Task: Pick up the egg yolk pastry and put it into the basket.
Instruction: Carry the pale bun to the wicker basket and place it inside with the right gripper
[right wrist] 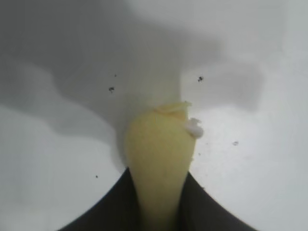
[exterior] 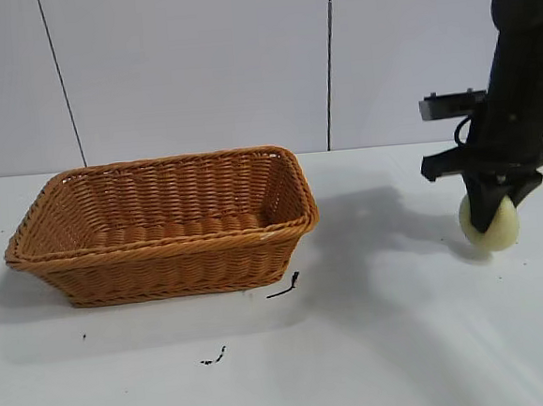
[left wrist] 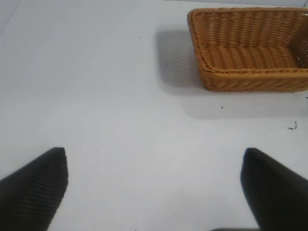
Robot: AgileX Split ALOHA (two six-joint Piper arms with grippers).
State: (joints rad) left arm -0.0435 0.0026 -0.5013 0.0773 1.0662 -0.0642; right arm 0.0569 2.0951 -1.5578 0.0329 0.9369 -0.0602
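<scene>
Right gripper (exterior: 495,215) clenched on egg yolk pastry (exterior: 492,224) (well apart from basket (exterior: 163,258)); left gripper (left wrist: 154,192) spread wide.

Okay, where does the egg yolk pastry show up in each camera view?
Exterior view: the egg yolk pastry sits far right, pinched in the right gripper, well right of the basket.
Left wrist view: not in it; only the basket and the open left gripper.
Right wrist view: centre, squeezed between the fingers.
Shared landmark: the white table.
</scene>
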